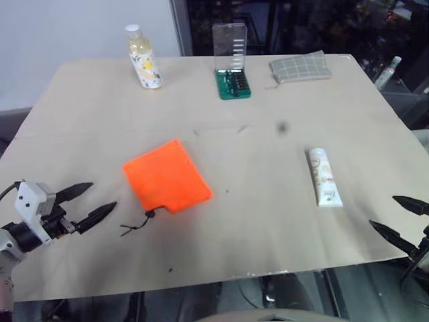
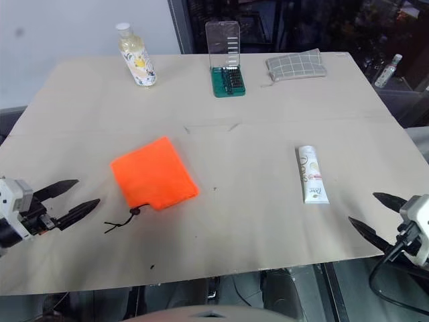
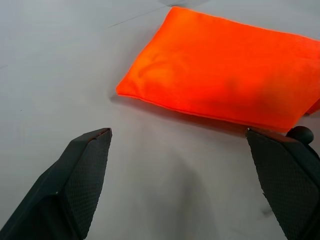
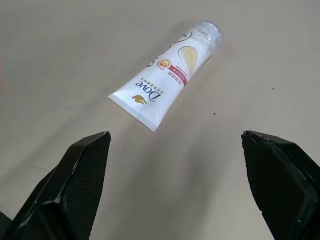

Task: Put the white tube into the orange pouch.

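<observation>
The white tube [image 1: 323, 176] lies flat on the right part of the table, its cap end away from me and its crimped end toward the front edge. The orange pouch [image 1: 167, 176] lies flat left of centre, with its black drawstring cord [image 1: 137, 223] trailing at its near corner. My left gripper [image 1: 96, 204] is open at the table's left front, a short way left of the pouch and pointing at it. My right gripper [image 1: 397, 218] is open at the right front edge, below and to the right of the tube. In the right wrist view the tube [image 4: 165, 82] lies ahead of the spread fingers.
Along the far edge stand a white-capped bottle of yellowish liquid [image 1: 143, 58], a green tool case with a clear raised lid [image 1: 232, 64] and a grey checked pouch [image 1: 300, 68]. The beige table [image 1: 268, 221] ends close in front of both grippers.
</observation>
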